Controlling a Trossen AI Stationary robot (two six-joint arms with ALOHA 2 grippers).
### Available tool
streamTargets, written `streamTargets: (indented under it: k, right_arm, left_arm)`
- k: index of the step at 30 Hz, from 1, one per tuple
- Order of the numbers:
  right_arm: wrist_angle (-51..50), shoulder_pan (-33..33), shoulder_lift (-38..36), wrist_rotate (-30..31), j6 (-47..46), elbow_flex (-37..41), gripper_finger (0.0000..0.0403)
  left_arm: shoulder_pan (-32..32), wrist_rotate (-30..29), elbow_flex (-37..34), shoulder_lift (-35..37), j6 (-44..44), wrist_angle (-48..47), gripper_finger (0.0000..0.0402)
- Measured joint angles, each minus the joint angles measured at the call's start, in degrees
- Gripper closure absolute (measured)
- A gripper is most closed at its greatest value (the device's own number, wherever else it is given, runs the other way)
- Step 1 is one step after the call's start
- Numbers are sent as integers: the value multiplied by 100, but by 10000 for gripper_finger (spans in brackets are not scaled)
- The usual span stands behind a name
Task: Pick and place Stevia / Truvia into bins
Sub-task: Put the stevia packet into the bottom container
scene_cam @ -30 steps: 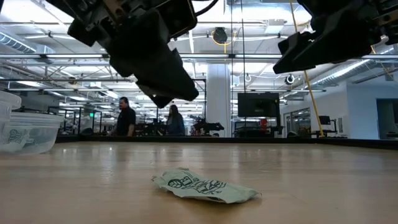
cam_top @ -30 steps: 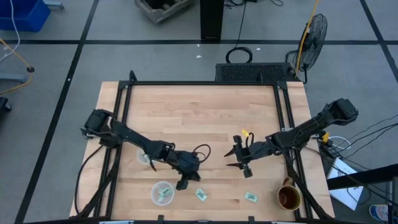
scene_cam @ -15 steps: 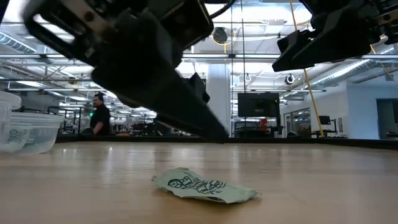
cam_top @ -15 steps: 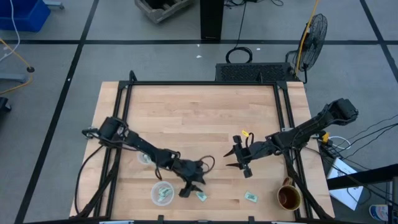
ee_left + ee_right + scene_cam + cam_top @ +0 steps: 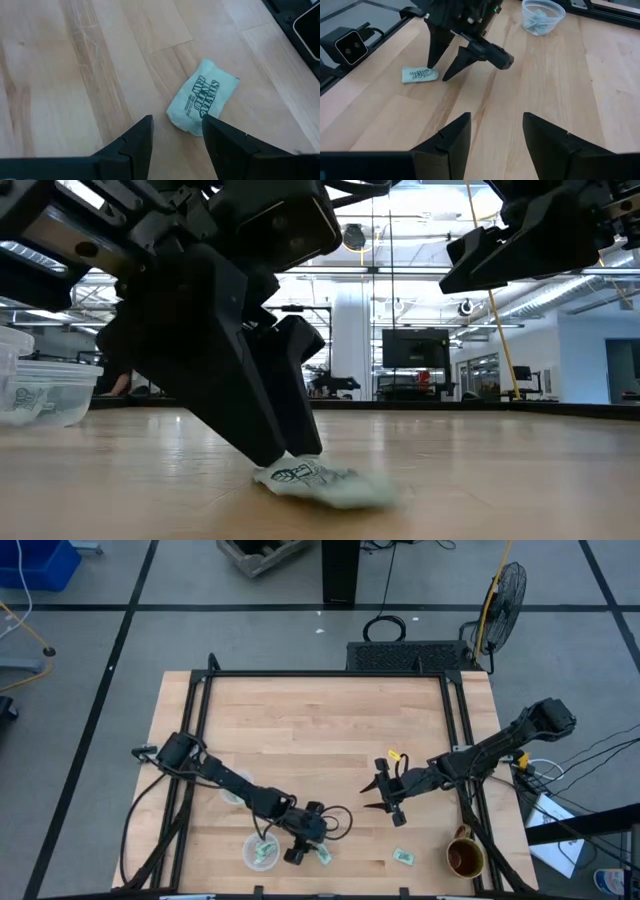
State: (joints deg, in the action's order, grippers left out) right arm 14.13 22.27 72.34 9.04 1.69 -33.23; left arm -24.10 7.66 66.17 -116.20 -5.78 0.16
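A pale green sachet (image 5: 322,854) lies flat on the wood near the table's near edge; it also shows in the left wrist view (image 5: 202,97) and the low view (image 5: 320,480). My left gripper (image 5: 303,854) is open, its fingertips down at the table by the sachet's end (image 5: 175,125). A clear cup (image 5: 262,852) holding sachets stands just left of it. A second clear cup (image 5: 232,795) shows partly under the left arm. Another sachet (image 5: 404,857) lies farther right. My right gripper (image 5: 365,798) hangs open and empty above mid-table. My left gripper is open around the sachet's nearer end (image 5: 192,125). One fingertip (image 5: 215,132) meets that end, and the other (image 5: 140,135) stands on bare wood beside it. The fingers slant down from the table's left. The sachet lies flat on the table.
A brown-gold mug (image 5: 465,857) stands at the near right corner. A black frame (image 5: 320,675) rims the table. Bare wood spans the far half. The room shows behind in the low view.
My left gripper has gone toward the table's near edge and down, past the cup, until its fingertips reach the table at the green sachet. My right arm has kept still.
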Motion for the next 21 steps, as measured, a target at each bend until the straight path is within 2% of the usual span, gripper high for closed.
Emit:
streamTargets:
  k: [3,13,18,21]
  right_arm:
    - [14,-1,0,-2,0,0,232]
    - [24,-3,0,-2,57,0,232]
    - [20,-3,0,-2,63,0,232]
    - [20,-3,0,-2,70,0,232]
  left_arm:
    - [7,-17,0,-8,120,-7,247]
    - [186,28,-7,-15,268,-140,357]
    - [353,72,4,27,357,-517,393]
    - [423,77,4,40,438,-593,396]
